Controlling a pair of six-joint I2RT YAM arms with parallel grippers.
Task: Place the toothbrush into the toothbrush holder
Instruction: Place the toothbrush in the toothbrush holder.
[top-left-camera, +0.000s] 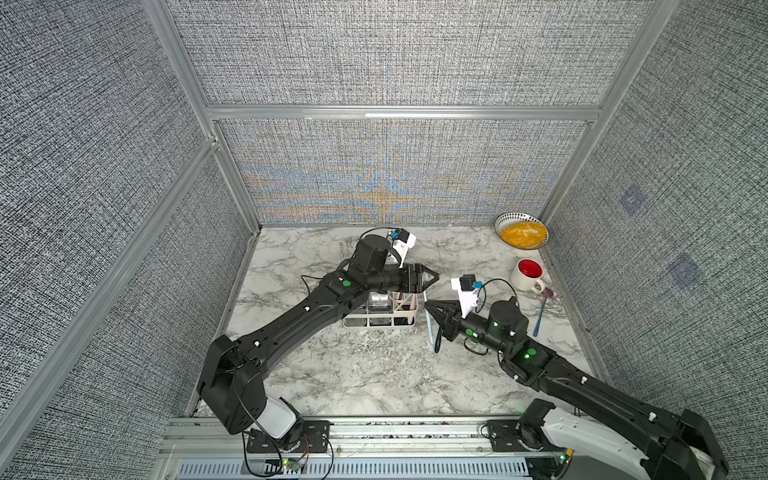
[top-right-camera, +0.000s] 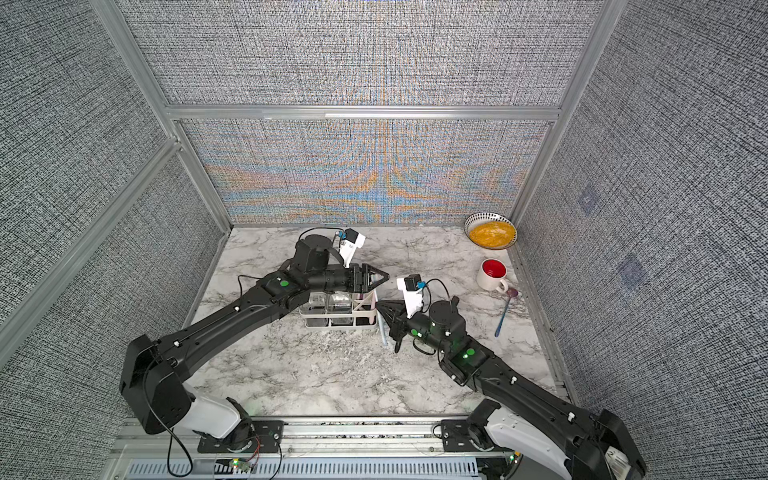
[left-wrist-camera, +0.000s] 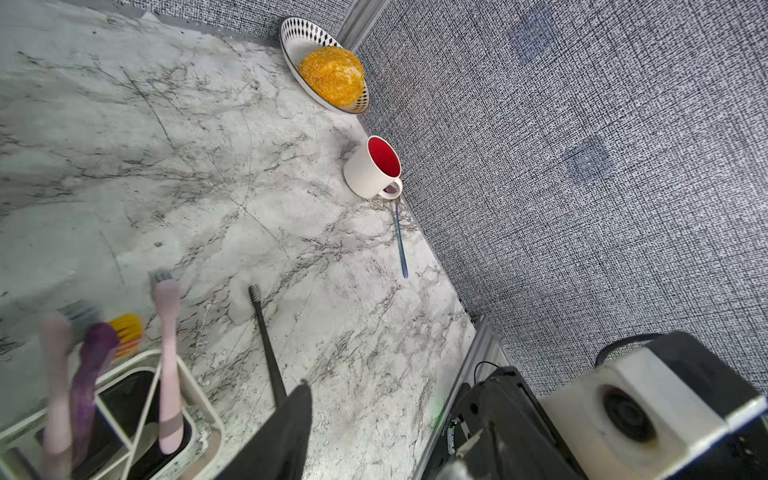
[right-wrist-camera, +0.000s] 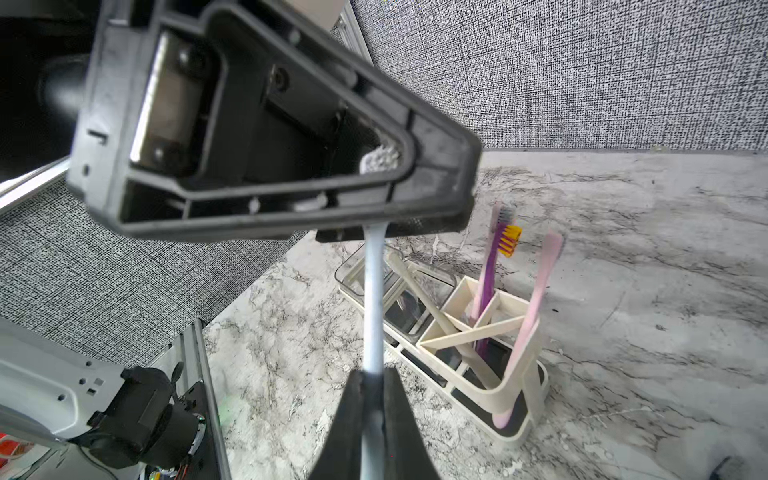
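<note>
My right gripper (right-wrist-camera: 372, 376) is clamped tight on the handle of the slim pale-blue plastic toothbrush (right-wrist-camera: 374, 291). It stands near upright, just beside the end of the white rectangular slotted three-compartment toothbrush holder (right-wrist-camera: 513, 388) and outside it. Its bristled head sits at my left gripper (top-left-camera: 433, 279) — whether those jaws grip it, I cannot tell.

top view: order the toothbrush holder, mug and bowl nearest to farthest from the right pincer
1. toothbrush holder: just left of the right pincer holding the toothbrush
2. mug: farther off, toward the right wall
3. bowl: farthest, far right corner
</note>
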